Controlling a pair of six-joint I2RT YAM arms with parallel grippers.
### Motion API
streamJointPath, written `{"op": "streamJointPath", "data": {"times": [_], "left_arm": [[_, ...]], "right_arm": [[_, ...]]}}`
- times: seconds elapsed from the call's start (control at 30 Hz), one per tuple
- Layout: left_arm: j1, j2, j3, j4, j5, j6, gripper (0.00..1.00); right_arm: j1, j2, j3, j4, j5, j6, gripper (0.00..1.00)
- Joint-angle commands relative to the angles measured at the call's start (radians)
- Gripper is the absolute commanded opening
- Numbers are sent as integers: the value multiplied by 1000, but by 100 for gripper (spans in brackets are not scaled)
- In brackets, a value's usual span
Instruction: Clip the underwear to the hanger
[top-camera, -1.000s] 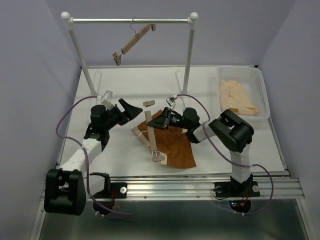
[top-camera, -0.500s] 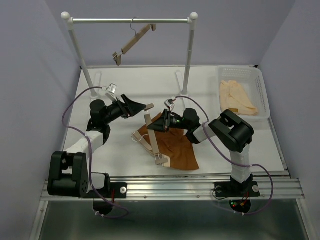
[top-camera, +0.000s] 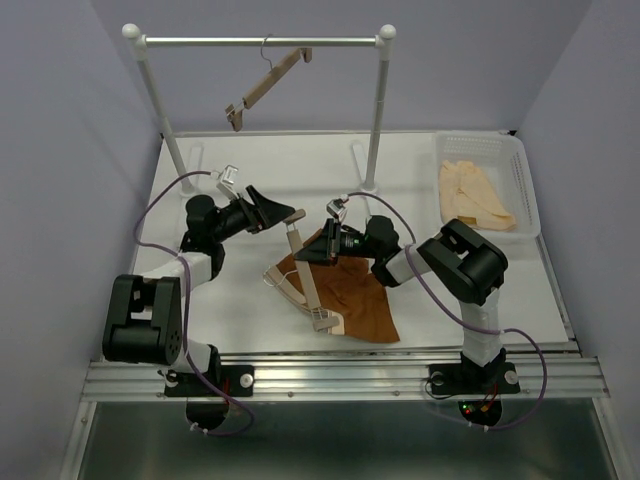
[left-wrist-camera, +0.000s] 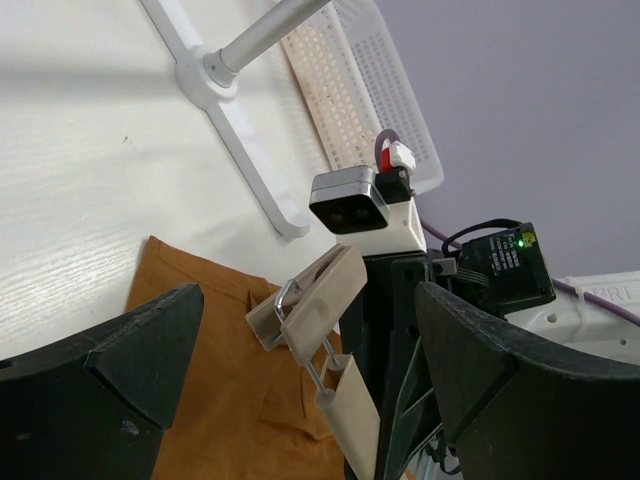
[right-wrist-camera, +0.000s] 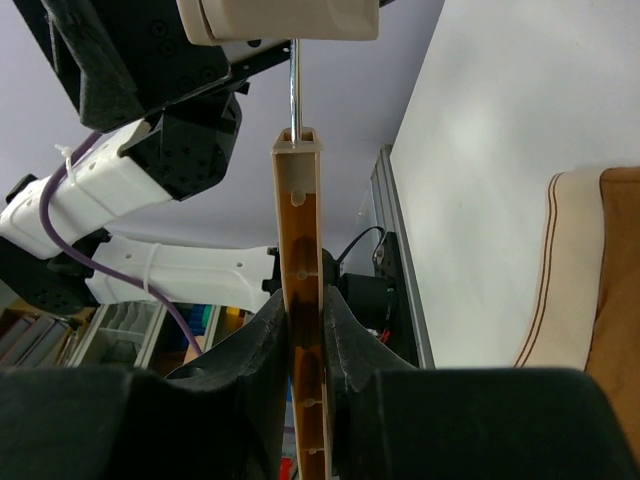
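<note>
The right gripper (right-wrist-camera: 300, 312) is clamped on the flat sides of the pale wooden hanger (top-camera: 306, 275), a straight bar with small holes along its narrow edge. A thin metal rod runs from its far end to a blocky wooden clip (left-wrist-camera: 312, 305). The left gripper (top-camera: 287, 213) is spread wide. Its dark matte fingers (left-wrist-camera: 110, 375) stand on either side of that clip, and no contact can be seen in the left wrist view.

The underwear (top-camera: 355, 305) lies rumpled and flat on the white table (top-camera: 250, 165), directly below the hanger. It is soft rust-brown cloth with a pale beige, striped waistband. The bar's near clip sits over the waistband edge, and the wire hook (top-camera: 272, 275) curves out to the left of the bar.

The foot of the white tube rack (top-camera: 260, 41) lies just behind the two grippers. A second wooden hanger (top-camera: 268, 83) hangs tilted from the rack's rail. White tabletop shows to the left of the underwear and between it and the perforated plastic basket (top-camera: 527, 190) at the far right. The basket holds a peach-cream garment (top-camera: 475, 195), well apart from the arms.
</note>
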Motion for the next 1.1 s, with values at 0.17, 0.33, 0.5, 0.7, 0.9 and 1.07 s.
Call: {"op": "streamJointPath", "data": {"times": [0.17,0.33,0.5,0.7,0.9,1.07], "left_arm": [[-23,62,35,122,62,-19,99],[-60,77,49,150,71,-33,99],[-91,53,39,184,65,-54,99],[-91,13,13,187,40,-63,99],[-91,-24,3,155,30,-57,99],[-91,-70,-6,89,10,-27,99]], "right_arm": [[3,-8,58,523,-39,21,1],[3,5,64,523,-40,26,1],[3,19,76,521,-43,34,1],[3,26,66,523,-22,29,1],[3,19,43,514,3,4,1],[3,23,35,498,13,-8,1]]}}
